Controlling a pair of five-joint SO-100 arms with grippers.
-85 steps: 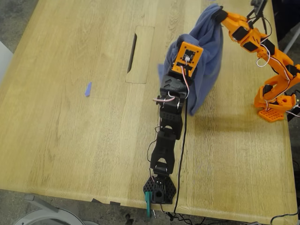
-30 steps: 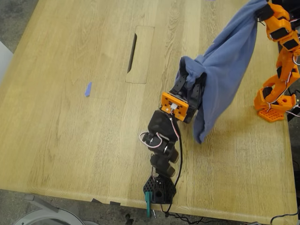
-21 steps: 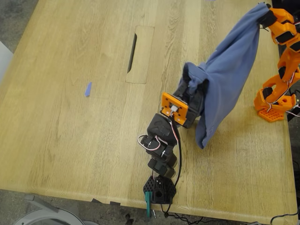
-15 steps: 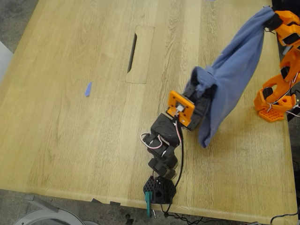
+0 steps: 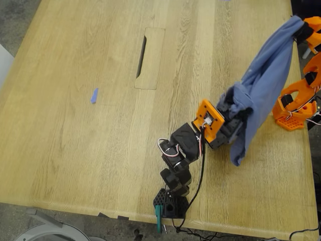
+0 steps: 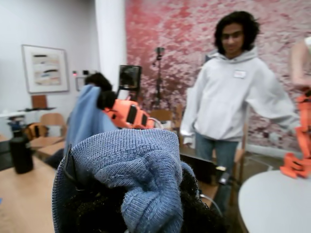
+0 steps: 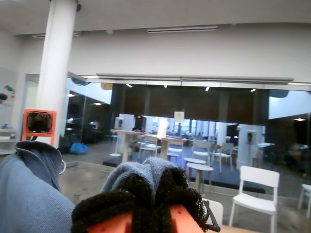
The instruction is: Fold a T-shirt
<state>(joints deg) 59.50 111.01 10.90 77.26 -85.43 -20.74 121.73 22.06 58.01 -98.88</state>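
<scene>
Open room: most of the wooden surface (image 5: 75,125) lies bare toward the exterior view's left and middle, w/ only a tiny blue scrap (image 5: 94,95) and a rectangular cutout panel (image 5: 149,57) there. Both arms crowd the exterior view's right. The orange arm's base sits near that edge of the surface; the black arm's base is at the near edge.

T-shirt (image 5: 261,85) hangs in the air btwn the two tools, stretched on a slant, clear of the surface except maybe its lowest tip, can't tell. My first tool (image 5: 231,111), on the black arm, is clamped on a bunched lower fold. My second tool (image 5: 303,31), on the orange arm, is clamped on the top corner.

Hidden: both tools' jaw tips are buried in cloth. The orange arm is cut off at the exterior view's right edge. In the first wrist view, fabric (image 6: 141,165) fills the foreground and a person (image 6: 233,92) stands behind.

Look: slate-blue, knit texture, gathered into a rope-like drape. No print showing.
</scene>
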